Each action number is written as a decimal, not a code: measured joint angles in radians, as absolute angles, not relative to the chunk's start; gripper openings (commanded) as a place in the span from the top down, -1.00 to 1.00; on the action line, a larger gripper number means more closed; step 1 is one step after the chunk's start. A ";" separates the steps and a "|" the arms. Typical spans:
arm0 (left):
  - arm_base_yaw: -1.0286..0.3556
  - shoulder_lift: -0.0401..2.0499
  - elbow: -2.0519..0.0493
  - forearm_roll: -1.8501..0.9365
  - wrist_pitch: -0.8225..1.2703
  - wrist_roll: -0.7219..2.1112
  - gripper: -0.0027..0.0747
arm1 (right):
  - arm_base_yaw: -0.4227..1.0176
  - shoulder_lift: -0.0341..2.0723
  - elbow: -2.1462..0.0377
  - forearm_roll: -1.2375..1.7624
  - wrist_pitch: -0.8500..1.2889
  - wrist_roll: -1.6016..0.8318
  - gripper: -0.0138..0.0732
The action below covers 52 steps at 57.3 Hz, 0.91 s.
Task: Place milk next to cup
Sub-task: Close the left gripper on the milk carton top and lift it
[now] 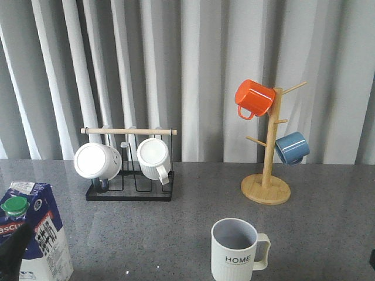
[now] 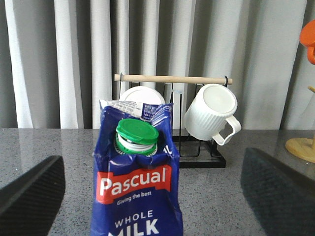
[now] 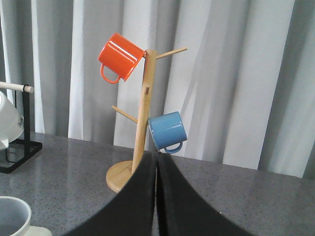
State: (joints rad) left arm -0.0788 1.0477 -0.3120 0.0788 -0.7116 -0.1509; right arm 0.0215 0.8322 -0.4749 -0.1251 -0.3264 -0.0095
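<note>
Grey speckled table [image 1: 193,234] carries one milk carton [image 1: 36,231], standing upright at the front left corner in the front view. Its green cap [image 2: 136,132] sits on the sloped gable above a red "Pascual" band. One cup [image 1: 236,250] marked "HOME" stands at the front centre, upright, handle to the right, well apart from the milk.

Two white mugs hang on one black wire rack [image 1: 130,190] with a wooden bar: the left mug [image 1: 97,160] shows its base, the ribbed right mug [image 1: 154,158] tilts with its handle downward. One wooden mug tree [image 1: 267,175] stands right of the rack and behind the cup; it bears two mugs, an orange mug [image 1: 254,98] high on the left and a blue mug [image 1: 292,147] lower on the right. Pale curtains hang behind everything.

The left gripper [image 2: 147,191] is spread wide, with the milk between its two dark fingers [image 2: 29,191] and visible gaps on both sides, so nothing is clamped. In the front view only a dark edge of it shows at the carton's lower left.

The right gripper [image 3: 156,196] has its two fingers pressed together with only a thin seam between them, holding nothing; it points toward the mug tree. The cup's rim shows at that view's lower corner.
</note>
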 measured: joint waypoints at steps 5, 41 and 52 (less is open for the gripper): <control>-0.079 1.115 -0.312 0.078 -0.768 -0.150 -0.93 | 0.022 0.832 -0.475 -0.125 -0.326 -0.010 0.69; -0.079 1.380 -0.491 0.040 -0.785 -0.149 -0.91 | 0.022 0.832 -0.475 -0.125 -0.325 -0.010 0.69; -0.079 1.414 -0.509 0.024 -0.748 -0.149 -0.74 | 0.022 0.832 -0.475 -0.125 -0.325 -0.010 0.69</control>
State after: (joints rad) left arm -0.0788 1.4144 -0.5091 0.0237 -0.7481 -0.1491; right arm 0.0215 0.8322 -0.4749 -0.1251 -0.3253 -0.0095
